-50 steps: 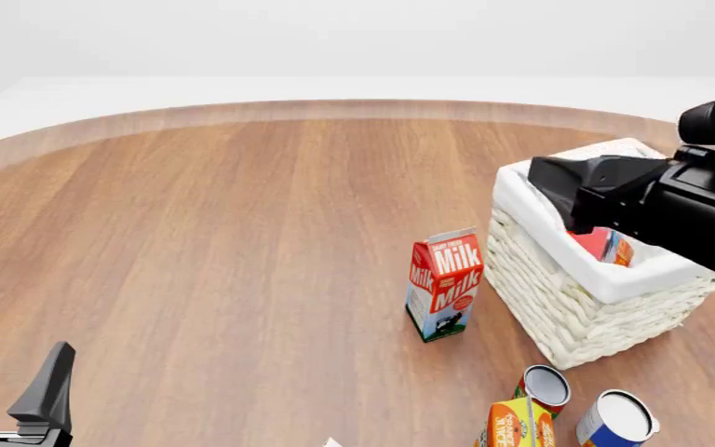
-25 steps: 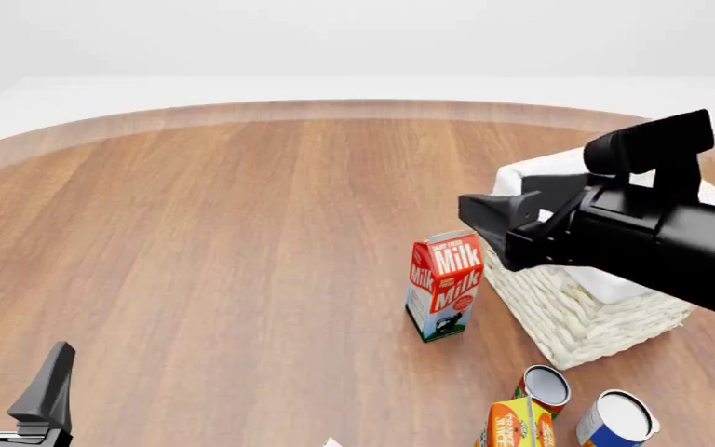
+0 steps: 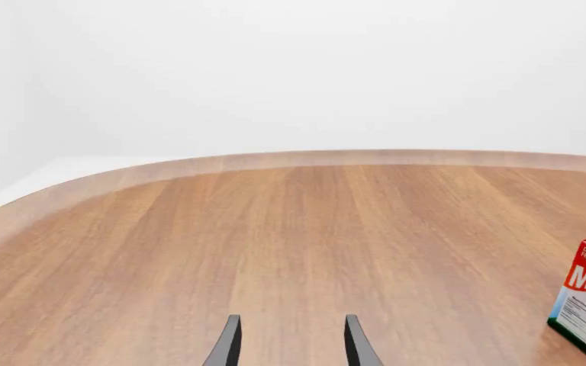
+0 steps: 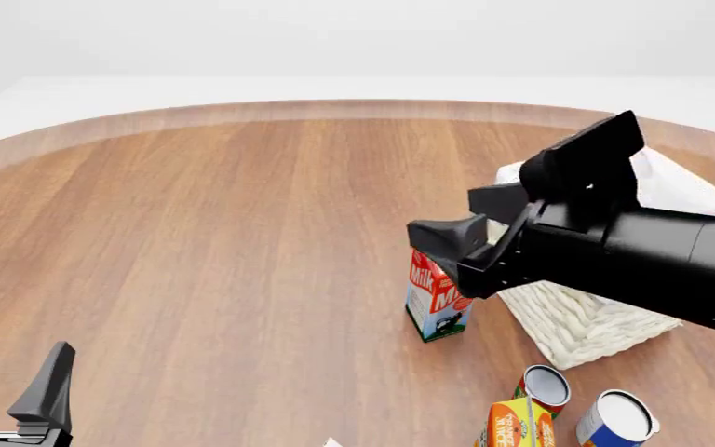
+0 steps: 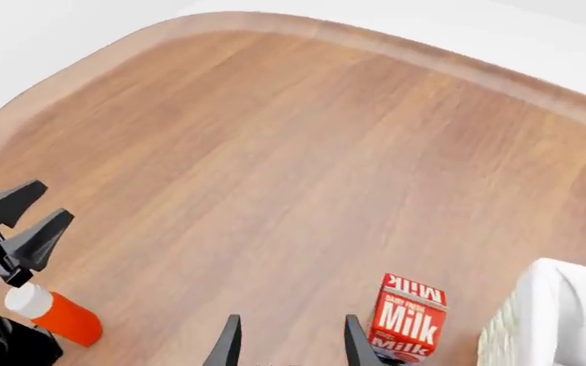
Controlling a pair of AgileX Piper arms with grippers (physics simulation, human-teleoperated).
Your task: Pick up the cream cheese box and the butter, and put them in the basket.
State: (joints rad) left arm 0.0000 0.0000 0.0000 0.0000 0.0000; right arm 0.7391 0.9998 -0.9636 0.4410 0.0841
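The basket (image 4: 587, 321) sits at the table's (image 4: 209, 242) right, half hidden by the right arm. The right gripper (image 4: 464, 219) hangs above the milk carton (image 4: 436, 312) — jaws apart, empty. The left gripper (image 4: 16, 382) — low at near left, likewise spread, empty. Butter and cream cheese box: not visible.

The wooden table (image 4: 209, 233) carries a milk carton (image 4: 438, 307), the basket (image 4: 581, 321), 2 cans (image 4: 581, 405) and an orange carton (image 4: 516, 424).
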